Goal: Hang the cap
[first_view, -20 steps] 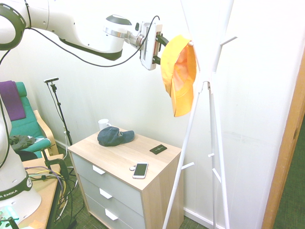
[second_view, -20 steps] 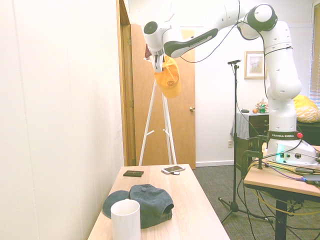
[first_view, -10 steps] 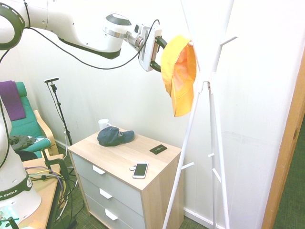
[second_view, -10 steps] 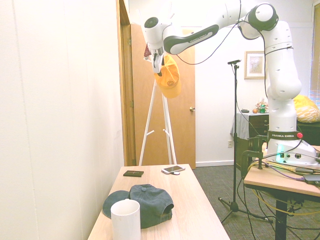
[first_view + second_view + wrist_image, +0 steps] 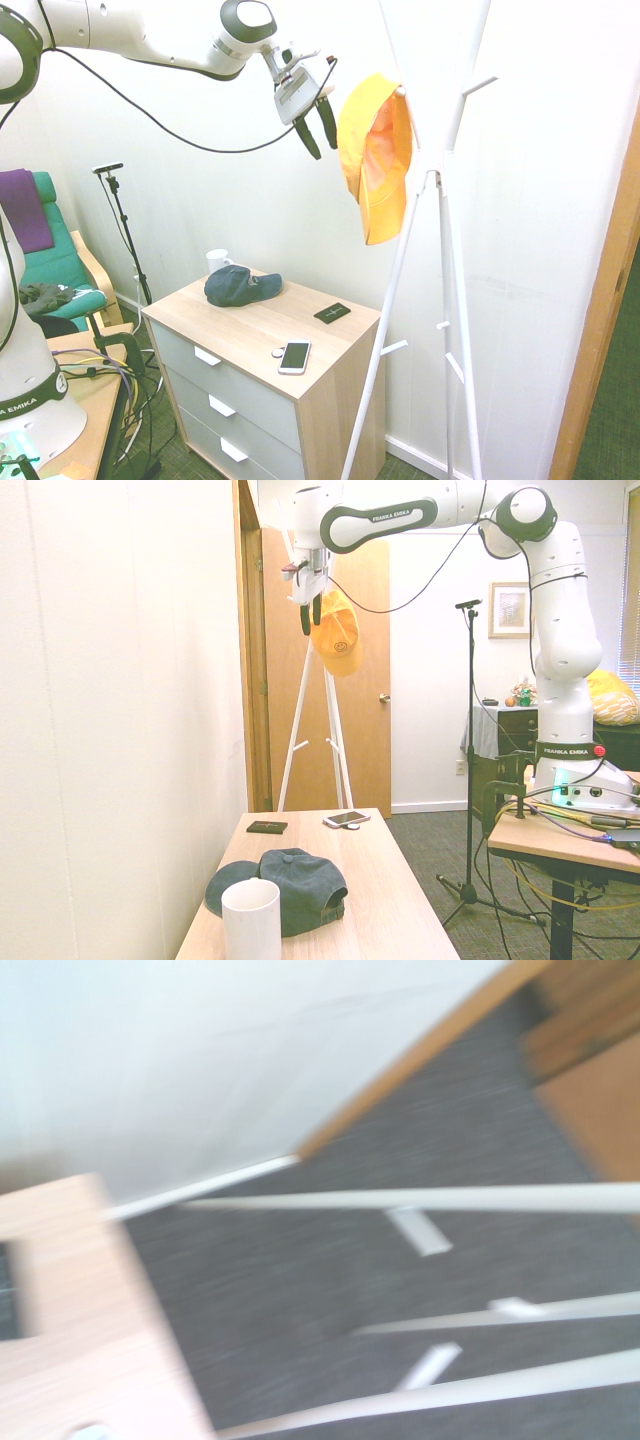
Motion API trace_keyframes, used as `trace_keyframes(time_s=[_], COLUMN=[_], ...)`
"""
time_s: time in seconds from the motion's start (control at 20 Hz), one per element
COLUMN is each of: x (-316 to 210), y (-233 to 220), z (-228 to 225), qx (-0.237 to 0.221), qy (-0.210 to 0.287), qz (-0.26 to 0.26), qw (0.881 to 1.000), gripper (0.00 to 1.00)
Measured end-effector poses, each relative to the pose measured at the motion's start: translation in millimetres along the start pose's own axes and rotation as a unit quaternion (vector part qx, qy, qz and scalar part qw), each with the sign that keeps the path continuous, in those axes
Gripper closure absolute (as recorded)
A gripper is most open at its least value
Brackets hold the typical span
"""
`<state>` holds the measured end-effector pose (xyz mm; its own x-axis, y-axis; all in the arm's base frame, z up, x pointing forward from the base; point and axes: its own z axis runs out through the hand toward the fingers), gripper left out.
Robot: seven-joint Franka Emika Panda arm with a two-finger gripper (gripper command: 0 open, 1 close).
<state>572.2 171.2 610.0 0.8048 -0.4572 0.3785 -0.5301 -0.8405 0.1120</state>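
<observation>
Reads "FRANKA EMIKA" along the dark-edged upper link of the white arm (image 5: 388, 518) in the second exterior view. Reads the same on the dark band (image 5: 566, 751) round its foot; cut to "A EMIKA" there in the first exterior view.

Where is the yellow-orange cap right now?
In the first exterior view, the yellow-orange cap hangs on the upper left of the white coat stand, just right of the open gripper.
</observation>
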Motion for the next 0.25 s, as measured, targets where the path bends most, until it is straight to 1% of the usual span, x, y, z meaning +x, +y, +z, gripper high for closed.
trace_keyframes(time_s=[0.1,0.25], x=[-6.6,-17.5], y=[-4.0,-11.4], z=[-0.9,-6.3], qx=[0.037,0.094], qy=[-0.049,-0.112], qz=[-0.006,-0.023], qw=[0.998,0.989], gripper=[0.00,0.00])
